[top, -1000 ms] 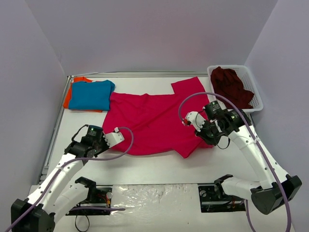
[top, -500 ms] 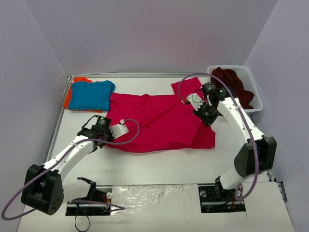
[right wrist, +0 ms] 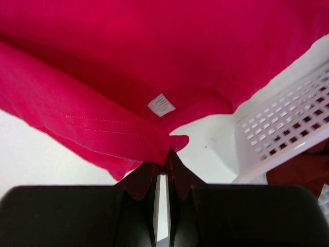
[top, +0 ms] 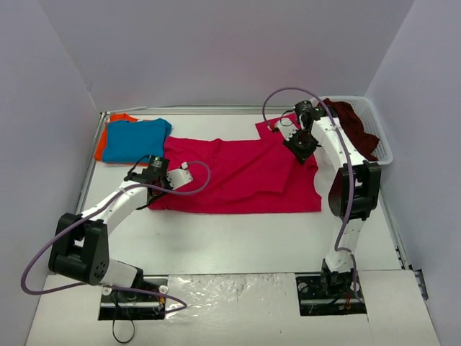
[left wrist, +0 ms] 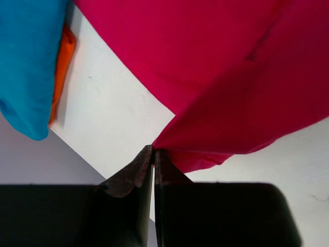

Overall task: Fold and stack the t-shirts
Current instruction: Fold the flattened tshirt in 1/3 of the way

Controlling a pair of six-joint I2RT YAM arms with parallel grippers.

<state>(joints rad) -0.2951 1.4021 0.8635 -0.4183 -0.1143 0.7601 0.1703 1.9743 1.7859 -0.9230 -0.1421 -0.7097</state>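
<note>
Left wrist view: my left pincer [left wrist: 153,149] was clamped shut on a corner of the crimson-pink t-shirt [left wrist: 216,87]. The cloth fanned out from the closed tips over the white table [left wrist: 118,118]. Beyond it lay the blue t-shirt [left wrist: 25,56], with the orange t-shirt [left wrist: 62,64] showing from under its edge. On the right wrist view my right pincer [right wrist: 165,154] was likewise pinched tight on a doubled hem of the same shirt. A white neck label [right wrist: 161,104] showed just past the tips, and the white mesh basket [right wrist: 280,121] stood near on the right. Seen from above, both pincers had travelled in the past second from the near side of the shirt toward its far side, taking the near hem with them. A second earlier the shirt had lain spread wide with a ragged near edge. Now it lay as a narrower band with a straight near fold line, my left pincer at its left end and my right up by the far sleeve next to the basket. I judged the first lengthwise fold to be all but laid. What seemed left was to lower and let go of the hem, fold the band across, and set it on the blue and orange stack at the far left. The dark maroon t-shirt [top: 347,122] sat crumpled in the basket, not yet folded.
</note>
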